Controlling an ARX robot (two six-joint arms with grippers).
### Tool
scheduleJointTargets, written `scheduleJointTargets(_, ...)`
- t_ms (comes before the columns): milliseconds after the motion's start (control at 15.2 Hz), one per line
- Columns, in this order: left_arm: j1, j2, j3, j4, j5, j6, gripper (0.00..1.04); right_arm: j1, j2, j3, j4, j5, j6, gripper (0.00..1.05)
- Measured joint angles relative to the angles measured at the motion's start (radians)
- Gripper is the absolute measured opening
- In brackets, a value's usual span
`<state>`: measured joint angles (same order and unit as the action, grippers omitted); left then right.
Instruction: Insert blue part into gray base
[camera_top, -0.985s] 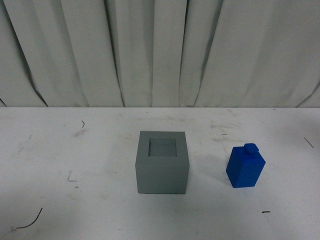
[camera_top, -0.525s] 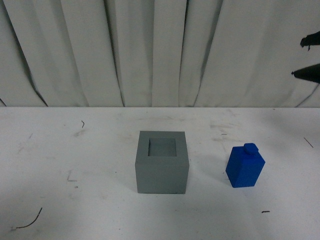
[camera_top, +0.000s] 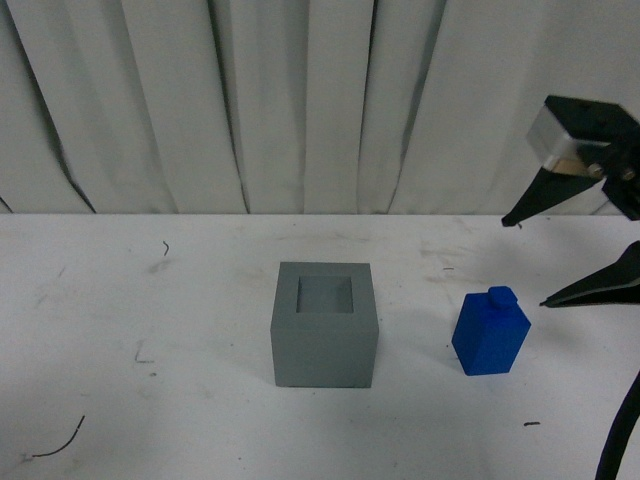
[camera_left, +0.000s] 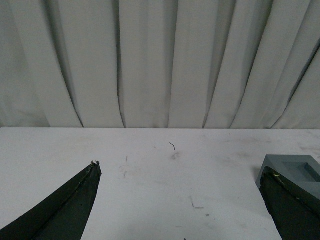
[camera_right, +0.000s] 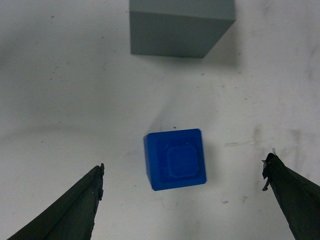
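White worktop carries the blue part upright, apart from the gray base whose recess faces up, and the empty right hand hangs above the part, spread wide, seemingly to grasp it; the left hand is likewise spread.

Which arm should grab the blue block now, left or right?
Right. The right gripper is open above the blue block, framing it between its fingers. The left gripper is near the gray base, with no blue block in view.
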<state>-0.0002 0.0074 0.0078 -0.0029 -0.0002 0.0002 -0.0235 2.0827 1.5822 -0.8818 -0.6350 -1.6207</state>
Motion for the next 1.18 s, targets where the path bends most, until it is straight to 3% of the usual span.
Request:
scheduleJointTargets(394,0.0,0.0,0.0,0.0,0.0,0.0,0.98,0.058,0.146,0.136,-0.093,0.108,-0.051,0.98)
scheduleJointTargets(985,0.0,0.0,0.0,0.0,0.0,0.0,0.98,0.108,0.211,0.137,-0.013,0.201,0.127,0.98)
scheduleJointTargets(1182,0.0,0.0,0.0,0.0,0.0,0.0,0.98,0.108,0.213,0.127,-0.016,0.219,0.134,0.69)
